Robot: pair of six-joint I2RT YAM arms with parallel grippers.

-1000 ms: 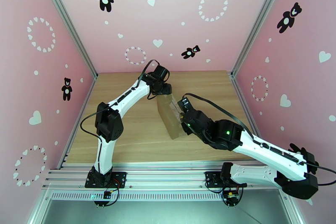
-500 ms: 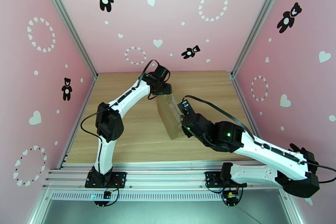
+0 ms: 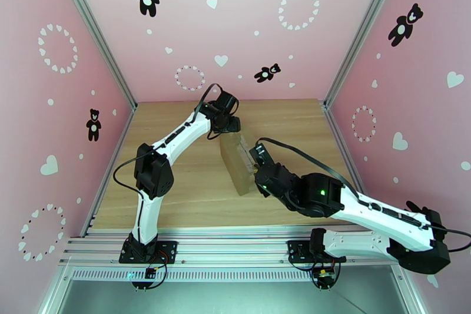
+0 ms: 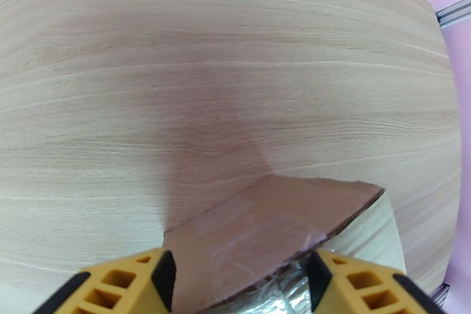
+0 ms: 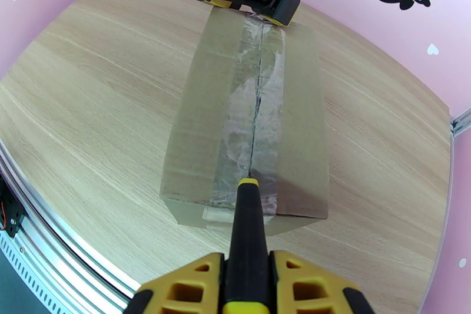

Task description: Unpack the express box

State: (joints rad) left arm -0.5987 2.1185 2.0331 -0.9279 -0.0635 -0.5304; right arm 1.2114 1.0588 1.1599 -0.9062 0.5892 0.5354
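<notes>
Cardboard box between 2 arms, tool tip on the tape

Brown cardboard is seen near the middle of the wooden bench (image 3: 176, 191). The express box (image 3: 237, 162) is laid flat there, with its long side running from the far end, a little to the left, toward the near end, a little to the right. Its top flaps are closed, and a strip of clear shiny tape (image 5: 244, 103) is laid along the whole top seam. A thin dark line is seen down the middle of this tape; whether it is a cut or only the seam cannot be told.

The left gripper (image 3: 231, 126) is placed at the far end of the box. In the left wrist view its 2 yellow fingers (image 4: 118, 286) are seen at that end, and the gap between them is filled by the cardboard from pad to pad. The jaws are therefore set wide and are held open at the box end.

The right gripper (image 3: 256, 169) is placed at the near end of the box. Its jaws are closed on a black tool (image 5: 247, 221), a slim rod that is held straight between the yellow fingers and pointed forward. The yellow tip of the tool is set on the tape, on the dark line, close to the near edge of the box top.

The bench is enclosed by pink walls (image 3: 235, 26) printed with white hearts and black bears.
</notes>
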